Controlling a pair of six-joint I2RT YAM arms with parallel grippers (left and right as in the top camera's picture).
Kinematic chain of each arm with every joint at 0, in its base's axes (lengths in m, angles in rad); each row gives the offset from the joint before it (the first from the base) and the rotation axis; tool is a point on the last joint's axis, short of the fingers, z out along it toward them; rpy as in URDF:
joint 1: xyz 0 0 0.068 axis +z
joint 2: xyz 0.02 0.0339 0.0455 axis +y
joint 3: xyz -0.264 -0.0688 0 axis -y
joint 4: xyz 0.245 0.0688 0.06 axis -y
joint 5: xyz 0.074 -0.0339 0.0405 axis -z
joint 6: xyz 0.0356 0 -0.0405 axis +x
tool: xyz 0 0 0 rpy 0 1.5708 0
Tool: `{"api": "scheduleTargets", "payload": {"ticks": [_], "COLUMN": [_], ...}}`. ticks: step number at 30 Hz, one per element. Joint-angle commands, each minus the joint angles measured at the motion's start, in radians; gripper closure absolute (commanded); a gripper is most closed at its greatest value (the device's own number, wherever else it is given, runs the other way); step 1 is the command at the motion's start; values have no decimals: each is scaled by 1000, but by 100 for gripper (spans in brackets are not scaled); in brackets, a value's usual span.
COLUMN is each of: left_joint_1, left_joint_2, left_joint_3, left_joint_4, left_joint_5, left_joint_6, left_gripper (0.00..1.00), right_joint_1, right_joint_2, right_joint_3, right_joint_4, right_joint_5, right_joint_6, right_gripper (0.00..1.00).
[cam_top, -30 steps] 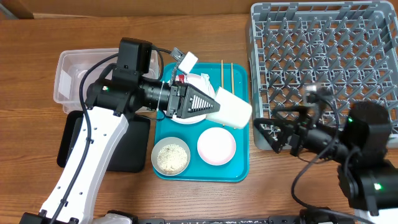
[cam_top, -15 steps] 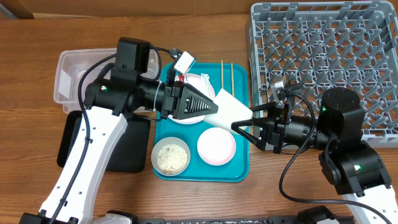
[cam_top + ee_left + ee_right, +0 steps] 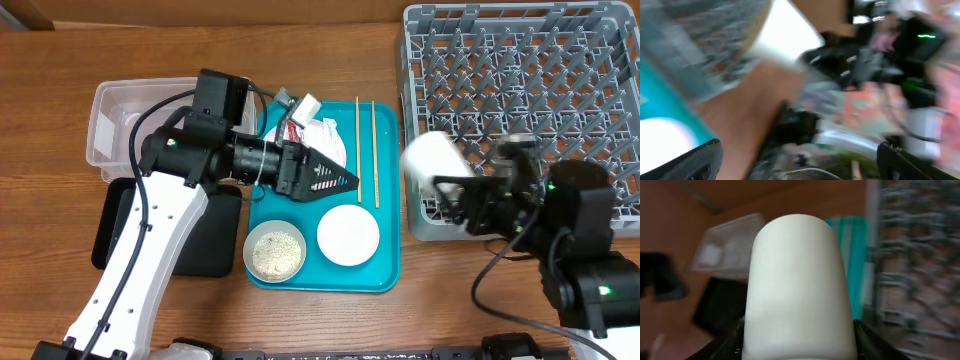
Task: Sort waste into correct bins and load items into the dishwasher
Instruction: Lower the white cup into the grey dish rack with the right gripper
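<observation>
Beside the dish rack (image 3: 520, 70), right end effector (image 3: 452, 188) grips the white cup (image 3: 428, 160); left end effector (image 3: 345, 180) spread wide

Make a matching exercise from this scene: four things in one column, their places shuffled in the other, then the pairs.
Things
1. cup
2. chopsticks
3. rice
4. tub

Places
A. lying side by side on the teal tray
B. next to the black tray
C. held in the right gripper
D. in the light grey bowl

Pairs: 1-C, 2-A, 3-D, 4-B
</observation>
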Motion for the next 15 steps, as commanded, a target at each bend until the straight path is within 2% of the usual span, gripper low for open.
{"api": "scheduleTargets", "payload": {"ticks": [1, 4, 11, 14, 15], "left_joint_1": [-7, -7, -20, -37, -48], "left_joint_2": [-8, -8, -8, -8, -8], "left_joint_3": [11, 11, 11, 11, 11], "left_joint_4": [-18, -10, -11, -11, -11], "left_joint_5": [-275, -275, -281, -319, -328], "left_joint_6": [-4, -4, 0, -1, 0], "left_gripper": [0, 0, 0, 0, 0], "right_joint_1": [-47, -56, -51, -35, -30], "right_joint_2": [11, 55, 263, 343, 365], "right_joint_3": [26, 29, 49, 50, 53], "right_joint_4": [-46, -98, -201, -199, -201], "right_joint_5": [298, 296, 263, 256, 257], "right_joint_6": [2, 51, 66, 43, 41], "right_gripper": [55, 58, 59, 57, 53]}}
